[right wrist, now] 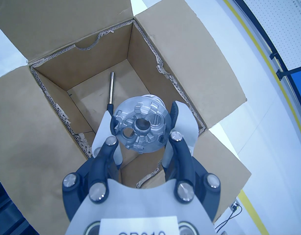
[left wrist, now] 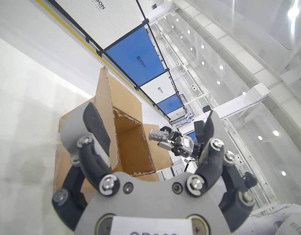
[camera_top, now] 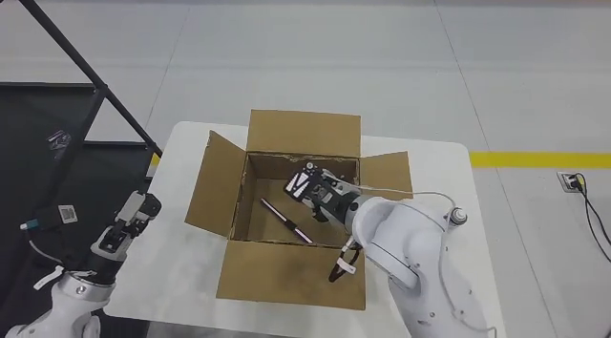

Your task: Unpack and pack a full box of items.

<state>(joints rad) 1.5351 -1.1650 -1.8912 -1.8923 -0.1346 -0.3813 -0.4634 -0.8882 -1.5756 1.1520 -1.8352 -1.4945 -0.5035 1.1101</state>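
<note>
Cardboard box (camera_top: 291, 276) open, flaps spread. Metal rod (right wrist: 111, 88) flat on its floor. Round geared metal part (right wrist: 140, 128) clamped in right gripper (right wrist: 142, 111) above opening.

The steel rod (right wrist: 111, 88) in the box (right wrist: 189, 57) has one end hidden behind a fingertip (right wrist: 107, 121) of the right gripper (right wrist: 142, 110), whose toothed metal hub (right wrist: 140, 128) covers part of the box floor. Two box flaps are cut off by the picture's edge.

A rod (right wrist: 111, 88) lies in the box (camera_top: 291, 279) on the table (camera_top: 434, 154), metal hub (right wrist: 142, 127) above it.
</note>
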